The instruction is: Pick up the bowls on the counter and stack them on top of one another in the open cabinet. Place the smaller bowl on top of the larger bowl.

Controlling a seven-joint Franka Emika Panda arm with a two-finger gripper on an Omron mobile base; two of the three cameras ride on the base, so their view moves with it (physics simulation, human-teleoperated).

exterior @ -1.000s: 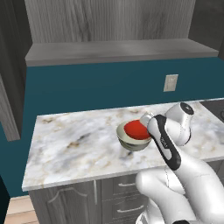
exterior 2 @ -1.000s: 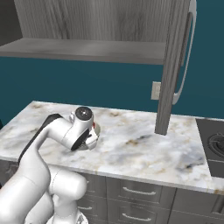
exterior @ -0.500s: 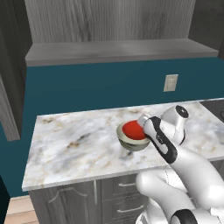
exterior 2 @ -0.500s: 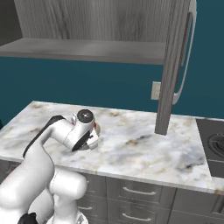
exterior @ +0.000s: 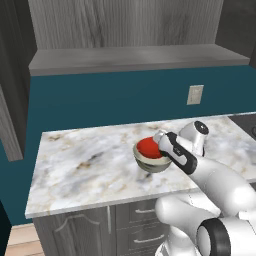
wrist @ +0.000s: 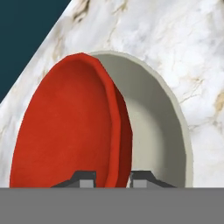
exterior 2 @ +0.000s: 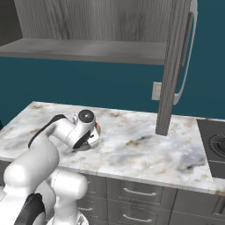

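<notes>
The smaller red bowl (exterior: 148,146) is held tilted in my gripper over the larger grey-olive bowl (exterior: 150,164) on the marble counter (exterior: 85,165), right of its middle. My gripper (exterior: 159,142) reaches in from the right at the red bowl's near rim. In the hand view the red bowl (wrist: 65,131) leans across the cream inside of the larger bowl (wrist: 153,122), and my gripper (wrist: 113,178) straddles the red rim, one fingertip inside and one outside, shut on it. The open cabinet's shelf (exterior: 135,57) hangs above, bare.
The cabinet's open door (exterior 2: 173,66) juts out to the right of the bowls, above the counter. A wall outlet (exterior: 194,94) is on the teal backsplash. A stove burner (exterior 2: 215,145) lies at the counter's far right. Grey drawers (exterior 2: 132,193) run below.
My hand has slid a little left and down toward the larger bowl, carrying the red bowl by its rim. The larger bowl has stayed in place.
</notes>
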